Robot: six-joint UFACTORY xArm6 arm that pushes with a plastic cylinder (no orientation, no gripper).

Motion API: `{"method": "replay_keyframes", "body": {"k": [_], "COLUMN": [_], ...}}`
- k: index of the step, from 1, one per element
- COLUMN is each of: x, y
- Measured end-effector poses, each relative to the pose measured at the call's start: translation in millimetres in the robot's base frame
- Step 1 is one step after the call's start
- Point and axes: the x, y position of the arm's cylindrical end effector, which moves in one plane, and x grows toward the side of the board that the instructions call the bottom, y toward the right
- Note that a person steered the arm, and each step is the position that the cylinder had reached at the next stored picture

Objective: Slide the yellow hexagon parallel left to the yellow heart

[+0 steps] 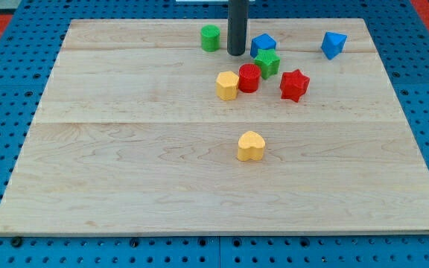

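Observation:
The yellow hexagon (227,85) sits above the board's middle, touching a red cylinder (249,77) on its right. The yellow heart (250,146) lies near the board's centre, below and slightly right of the hexagon. My tip (235,53) is at the end of the dark rod near the view's top, just above the hexagon and between the green cylinder (211,37) and a blue block (263,45).
A green star (267,62) sits right of my tip, touching the red cylinder. A red star (294,84) lies further right. Another blue block (334,45) is at the top right. The wooden board (125,186) rests on a blue pegboard.

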Motion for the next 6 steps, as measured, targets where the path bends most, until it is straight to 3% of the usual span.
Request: {"method": "replay_keyframes", "body": {"k": [3, 6], "x": [173, 133], "y": [-85, 36]}}
